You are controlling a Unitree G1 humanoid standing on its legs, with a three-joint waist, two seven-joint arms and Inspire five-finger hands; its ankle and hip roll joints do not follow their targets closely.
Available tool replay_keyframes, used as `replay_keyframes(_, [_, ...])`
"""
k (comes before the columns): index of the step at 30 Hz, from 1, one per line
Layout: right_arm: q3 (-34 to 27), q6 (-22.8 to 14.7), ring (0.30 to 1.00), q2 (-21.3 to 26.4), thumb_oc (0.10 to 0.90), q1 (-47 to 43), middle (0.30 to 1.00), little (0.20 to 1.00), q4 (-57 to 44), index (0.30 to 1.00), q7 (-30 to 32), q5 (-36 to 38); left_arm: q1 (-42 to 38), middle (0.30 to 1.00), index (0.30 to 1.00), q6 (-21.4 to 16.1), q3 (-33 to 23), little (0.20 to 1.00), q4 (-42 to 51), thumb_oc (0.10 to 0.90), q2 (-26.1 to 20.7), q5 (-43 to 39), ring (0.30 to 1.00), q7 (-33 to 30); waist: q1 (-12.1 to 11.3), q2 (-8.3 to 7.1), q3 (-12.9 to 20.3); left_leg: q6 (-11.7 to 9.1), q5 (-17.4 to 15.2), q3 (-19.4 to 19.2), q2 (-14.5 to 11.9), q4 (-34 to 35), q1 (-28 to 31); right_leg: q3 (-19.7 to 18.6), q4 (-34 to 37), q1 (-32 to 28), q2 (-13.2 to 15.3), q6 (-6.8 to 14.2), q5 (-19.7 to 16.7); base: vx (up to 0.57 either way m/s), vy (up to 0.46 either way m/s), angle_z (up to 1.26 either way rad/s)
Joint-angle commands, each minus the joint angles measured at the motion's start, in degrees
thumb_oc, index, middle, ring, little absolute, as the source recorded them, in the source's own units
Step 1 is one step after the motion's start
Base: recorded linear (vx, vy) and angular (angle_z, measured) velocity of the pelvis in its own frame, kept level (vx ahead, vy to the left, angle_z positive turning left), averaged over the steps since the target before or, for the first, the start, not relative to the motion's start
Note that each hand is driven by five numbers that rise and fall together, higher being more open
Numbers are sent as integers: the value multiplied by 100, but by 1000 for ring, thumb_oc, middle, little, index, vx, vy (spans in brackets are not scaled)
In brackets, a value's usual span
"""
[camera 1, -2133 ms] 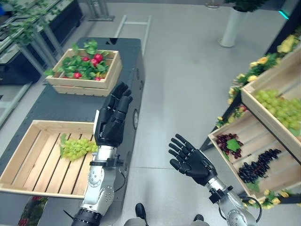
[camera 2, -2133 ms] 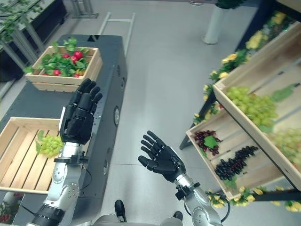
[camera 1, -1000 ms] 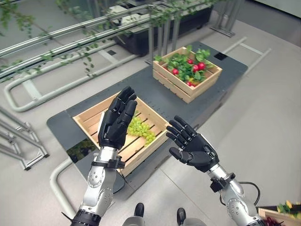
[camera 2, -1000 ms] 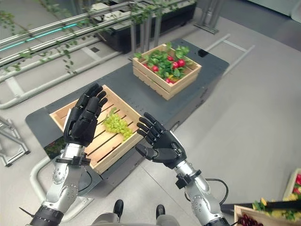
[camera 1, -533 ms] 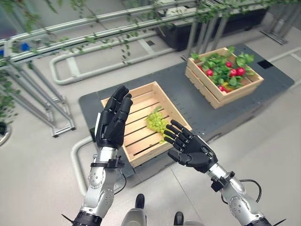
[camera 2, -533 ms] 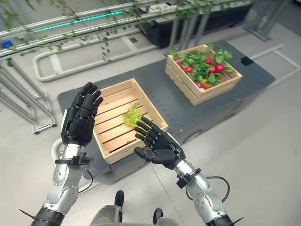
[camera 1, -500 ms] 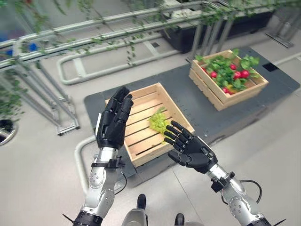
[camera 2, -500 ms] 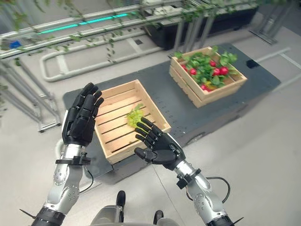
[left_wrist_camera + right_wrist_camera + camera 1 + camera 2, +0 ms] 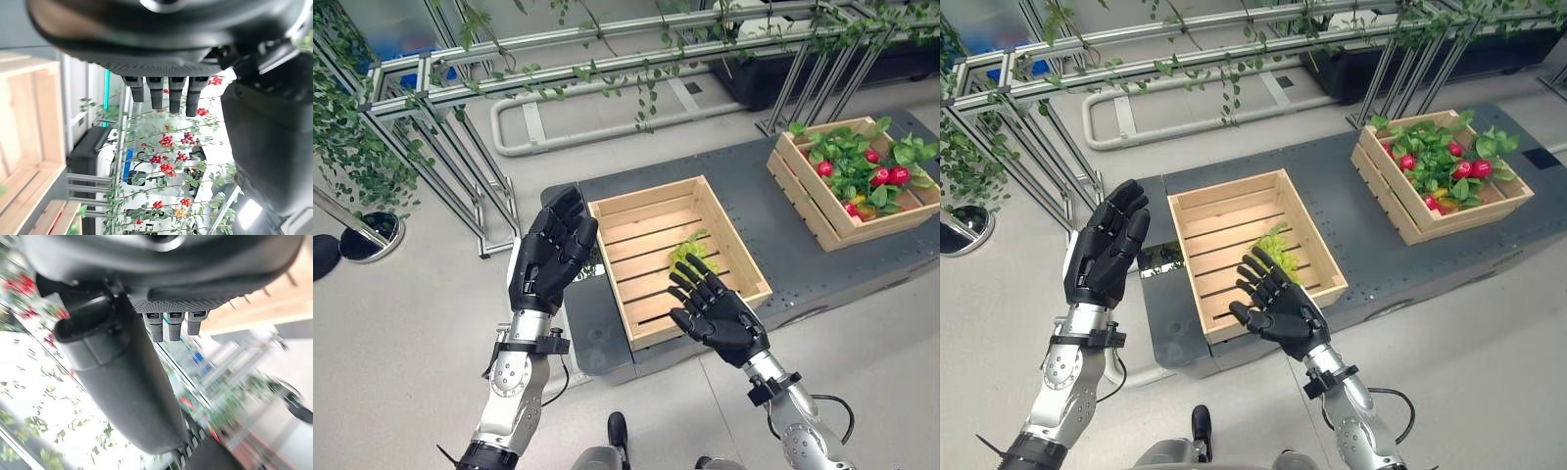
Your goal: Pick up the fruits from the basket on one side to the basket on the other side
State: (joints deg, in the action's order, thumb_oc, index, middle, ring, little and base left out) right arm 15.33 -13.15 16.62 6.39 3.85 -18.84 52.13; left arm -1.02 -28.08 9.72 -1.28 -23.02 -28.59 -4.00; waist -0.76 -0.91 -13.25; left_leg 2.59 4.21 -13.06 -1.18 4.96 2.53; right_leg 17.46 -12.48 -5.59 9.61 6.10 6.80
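The whole view has swung since a moment ago, bringing the slatted crate (image 9: 651,211) before the robot. Left hand (image 9: 548,262), fingers straight and empty, is raised beside its left edge; the green grapes (image 9: 1276,246) lie inside, just beyond the open, empty right hand (image 9: 1278,307), the nearer one.

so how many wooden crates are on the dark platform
2. One slatted crate sits in front of the hands, holding green grapes. The other crate, to the right, is full of leaves and red fruit.

Pale wood crate (image 9: 651,201), green grapes (image 9: 690,251) (black hands (image 9: 1102,257)).
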Motion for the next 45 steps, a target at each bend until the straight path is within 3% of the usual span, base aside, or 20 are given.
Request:
replay_keyframes(1, [-377, -1148, 900, -194, 800, -117, 900, 900, -472, 900, 628, 18, -515, 900, 900, -537, -259, 900, 123, 800, -197, 443, 900, -87, 151, 3, 351, -143, -389, 166, -13, -248, -24, -395, -975, 959, -6, 167, -666, 46, 123, -12])
replay_keyframes(3, [-488, -1269, 900, -187, 800, -109, 900, 900, -544, 900, 750, 39, -560, 900, 900, -477, -270, 900, 129, 800, -262, 464, 900, -90, 185, -3, 330, -131, -436, 147, 15, -268, 14, -485, -890, 1009, 22, 171, -731, 63, 59, -6])
replay_keyframes(5, [-573, -1368, 900, -230, 800, -115, 900, 900, -583, 900, 860, 1, -605, 900, 900, -418, -233, 900, 156, 800, -270, 489, 900, -149, 224, -7, 328, -170, -451, 172, 30, -288, 8, -569, -358, 944, 20, 150, -744, 61, -44, 2])
replay_keyframes(7, [-728, -1529, 900, -340, 800, -191, 900, 900, -593, 900, 1031, -65, -671, 900, 900, -394, -177, 900, 139, 800, -215, 562, 900, -210, 312, -50, 363, -191, -522, 248, 108, -287, -16, -960, 705, 899, 78, 207, -1156, 71, -152, 8])
replay_keyframes(9, [-807, -1579, 900, -420, 800, -302, 900, 900, -635, 900, 1232, -190, -686, 900, 900, -411, -157, 900, 178, 800, -192, 746, 900, -298, 368, -92, 368, -174, -674, 252, 144, -325, -21, -1261, 1311, 1029, 236, 319, -1673, 77, -199, 10])
replay_keyframes(11, [-867, -1526, 900, -454, 800, -363, 900, 900, -701, 900, 1456, -276, -685, 900, 900, -410, -161, 900, 167, 800, -209, 866, 900, -381, 434, -93, 376, -162, -772, 239, 102, -323, 24, -1516, 1617, 1143, 281, 362, -1877, 112, -249, 28])
replay_keyframes(13, [-992, -1419, 900, -424, 800, -367, 900, 900, -767, 900, 1494, -302, -640, 900, 900, -440, -235, 900, 94, 800, -284, 1014, 900, -495, 530, -79, 369, -140, -832, 212, -49, -347, 104, -1725, 1437, 1253, 182, 347, -1814, 138, -368, 32])
replay_keyframes(16, [-1174, -1309, 900, -343, 800, -294, 900, 900, -713, 900, 1441, -139, -616, 900, 900, -373, -294, 900, -8, 800, -389, 1345, 900, -755, 650, -88, 404, -240, -701, 161, -336, -420, 71, -1681, 1189, 1193, -98, 309, -1377, 138, -323, 50])
replay_keyframes(20, [-1249, -1475, 900, -193, 800, -202, 900, 900, -785, 900, 1714, -189, -699, 900, 900, -541, -146, 900, -339, 800, -499, 1753, 900, -1054, 768, -65, 391, -388, -449, 200, -617, -312, -28, -1504, 1135, 1118, -283, 150, -1138, 121, -219, 6])
replay_keyframes(24, [-1235, -1571, 900, -24, 800, -395, 900, 900, -689, 900, 1681, -153, -1199, 900, 900, -669, 78, 900, -948, 800, -697, 2430, 900, -1733, 947, -5, 226, -521, -323, 256, -748, -226, -245, -1449, 1086, 1348, -452, 21, -1003, 14, -89, 6])
replay_keyframes(29, [-1267, -1804, 900, 152, 800, -578, 900, 900, -606, 900, 1636, 110, -1741, 900, 900, -475, 419, 900, -1590, 800, -1014, 3464, 900, -2647, 1155, 88, -9, -613, -300, 204, -775, -239, -378, -1539, 814, 1678, -512, -41, -872, -22, 19, -7])
replay_keyframes(33, [-1301, -1885, 900, 360, 800, -692, 900, 900, -486, 900, 1390, 158, -2150, 900, 900, 26, 738, 900, -2125, 800, -1257, 4290, 900, -3189, 1360, 313, -277, -651, -318, 132, -655, -334, -517, -1657, 572, 1972, -467, -57, -795, -34, 120, -10])
replay_keyframes(40, [-1258, -1803, 900, 627, 800, -868, 900, 900, -466, 900, 1066, 491, -2714, 900, 900, 742, 1248, 900, -2697, 800, -1532, 5175, 900, -3445, 1566, 579, -628, -702, -342, 21, -517, -587, -761, -1815, 357, 2237, -424, -81, -717, -45, 113, -9])
replay_keyframes(41, [-1238, -1758, 900, 686, 800, -877, 900, 900, -480, 900, 1006, 458, -2828, 900, 900, 949, 1326, 900, -2818, 800, -1589, 5521, 900, -3478, 1614, 616, -676, -712, -346, -10, -505, -629, -789, -1854, 357, 2250, -424, -83, -711, -6, 115, -21])
replay_keyframes(43, [-1169, -1740, 900, 876, 800, -967, 900, 900, -453, 900, 932, 361, -3157, 900, 900, 1734, 1793, 900, -2982, 800, -1914, 6048, 900, -3454, 1709, 697, -808, -727, -354, -95, -467, -688, -865, -1898, 353, 2320, -392, -78, -704, -39, 114, -17])
replay_keyframes(45, [-1160, -1754, 900, 924, 800, -1000, 900, 900, -446, 900, 915, 385, -3224, 900, 900, 1838, 1843, 900, -3013, 800, -1977, 6097, 900, -3392, 1717, 702, -842, -731, -362, -132, -465, -716, -898, -1902, 349, 2355, -394, -84, -704, -61, 45, -11])
